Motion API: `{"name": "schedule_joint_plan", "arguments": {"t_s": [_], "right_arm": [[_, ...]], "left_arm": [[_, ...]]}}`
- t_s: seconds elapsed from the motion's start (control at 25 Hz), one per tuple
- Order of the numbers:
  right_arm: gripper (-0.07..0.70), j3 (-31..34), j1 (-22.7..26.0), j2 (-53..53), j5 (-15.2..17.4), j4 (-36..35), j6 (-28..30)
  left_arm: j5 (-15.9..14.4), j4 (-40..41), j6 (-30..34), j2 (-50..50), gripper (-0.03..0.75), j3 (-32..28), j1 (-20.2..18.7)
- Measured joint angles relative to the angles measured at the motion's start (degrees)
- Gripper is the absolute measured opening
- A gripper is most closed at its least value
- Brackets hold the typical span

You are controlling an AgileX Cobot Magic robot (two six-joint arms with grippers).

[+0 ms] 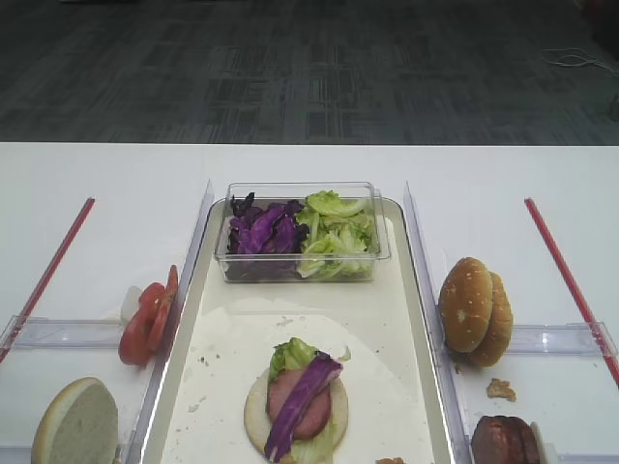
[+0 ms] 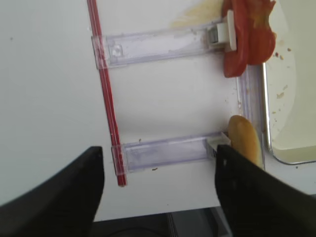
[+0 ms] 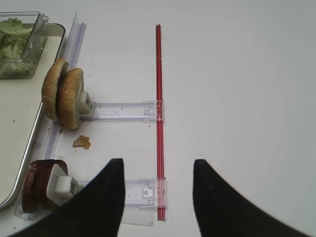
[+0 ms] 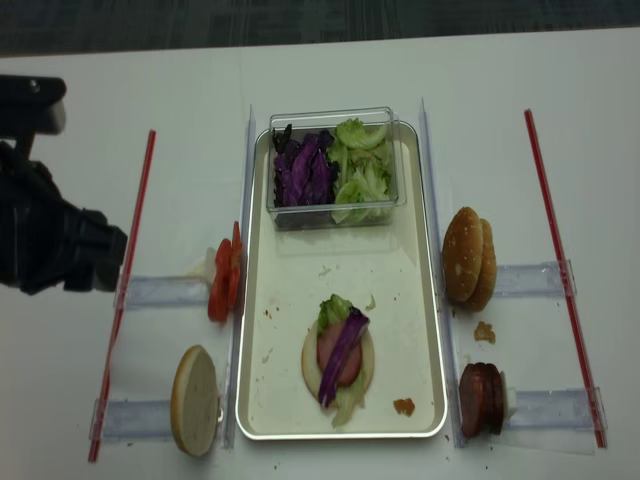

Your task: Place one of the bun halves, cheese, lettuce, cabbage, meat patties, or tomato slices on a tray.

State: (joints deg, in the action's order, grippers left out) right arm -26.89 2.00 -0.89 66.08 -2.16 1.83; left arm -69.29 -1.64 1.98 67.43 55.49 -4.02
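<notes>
On the tray (image 1: 382, 319) lies a bun half (image 1: 253, 411) topped with lettuce, a meat patty (image 1: 290, 396) and a purple cabbage strip (image 1: 302, 391). Tomato slices (image 1: 145, 324) and another bun half (image 1: 75, 422) stand in holders left of the tray. Two bun halves (image 1: 476, 311) and meat patties (image 1: 505, 440) stand on the right. My left gripper (image 2: 159, 150) is open and empty above the table, left of that bun half (image 2: 244, 140) and the tomato slices (image 2: 247, 39). My right gripper (image 3: 158, 163) is open and empty, right of the meat patties (image 3: 37, 190).
A clear box (image 1: 302, 232) with purple cabbage and green lettuce sits at the tray's far end. Red strips (image 1: 48, 271) (image 1: 571, 280) and clear side holders (image 1: 58, 333) lie on both sides. A crumb (image 1: 500, 390) lies by the right buns. The left arm (image 4: 50, 240) hangs over the table's left.
</notes>
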Motion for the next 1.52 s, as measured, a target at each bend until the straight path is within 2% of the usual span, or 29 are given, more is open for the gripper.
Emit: {"name": "schedule_joint_plan", "arguments": {"t_s": [0.56,0.84,1.08,1.52], "right_arm": [[0.350,0.0,0.0,0.0,0.0,0.0,0.0],[0.350,0.0,0.0,0.0,0.0,0.0,0.0],[0.350,0.0,0.0,0.0,0.0,0.0,0.0],[0.350,0.0,0.0,0.0,0.0,0.0,0.0]], "left_arm": [[3.8,0.0,-0.4,-17.5,0.456,-17.7,0.0],[4.5,0.0,-0.7,-26.2,0.456,-23.7,0.0],[4.5,0.4,-1.3,-31.9,0.456,-26.6,0.0],[3.3,0.7,-1.4,-37.8,0.456,-27.6,0.0]]}}
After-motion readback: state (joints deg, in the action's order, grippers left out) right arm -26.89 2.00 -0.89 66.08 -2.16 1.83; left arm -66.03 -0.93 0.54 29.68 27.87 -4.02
